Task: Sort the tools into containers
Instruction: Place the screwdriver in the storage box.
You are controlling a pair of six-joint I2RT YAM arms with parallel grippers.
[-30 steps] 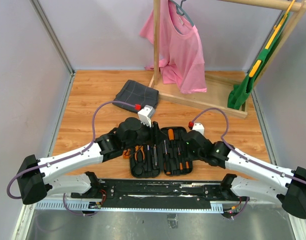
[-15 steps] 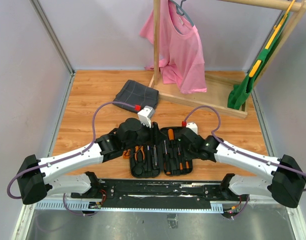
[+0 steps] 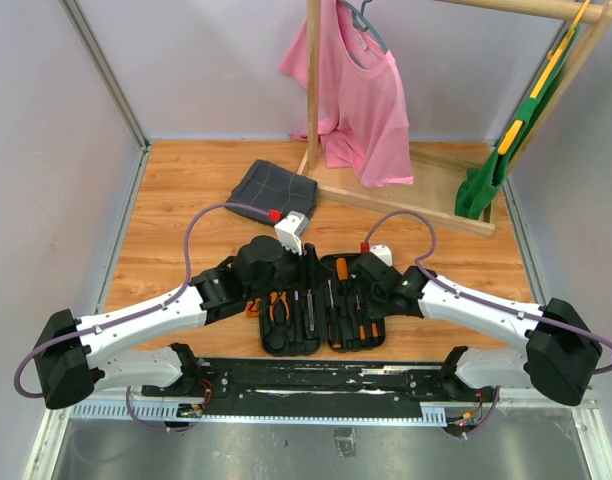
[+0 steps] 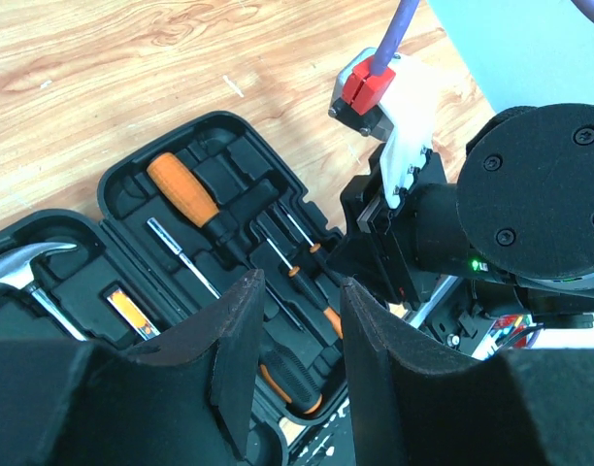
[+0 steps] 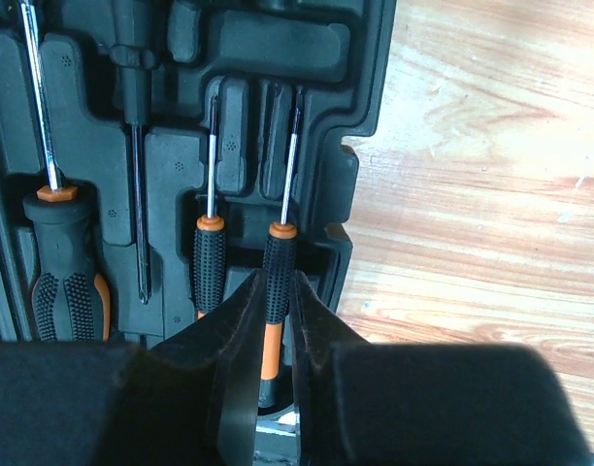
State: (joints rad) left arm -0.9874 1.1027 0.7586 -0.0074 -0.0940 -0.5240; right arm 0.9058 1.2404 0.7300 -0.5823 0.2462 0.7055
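The black tool case (image 3: 324,345) lies open near the table's front edge. Pliers (image 3: 279,307) rest in its left half and several orange-and-black screwdrivers (image 3: 339,292) in its right half. My right gripper (image 5: 275,303) hangs over the case's right edge, closing on the handle of the outermost slim screwdriver (image 5: 278,260), which lies in its slot. A second slim screwdriver (image 5: 209,260) lies just left of it. My left gripper (image 4: 297,289) hovers open above the case with nothing between its fingers. Below it I see a thick orange-handled screwdriver (image 4: 183,191) and the hammer (image 4: 25,264).
A folded dark grey checked cloth (image 3: 276,187) lies behind the case. A wooden rack (image 3: 406,200) at the back holds a pink shirt (image 3: 361,100) and a green garment (image 3: 486,180). Grey walls close in both sides of the wooden table (image 3: 186,190).
My right arm has come down a little over the case's right half and its jaws are closing on the slim screwdriver's handle. The left arm has stayed still.
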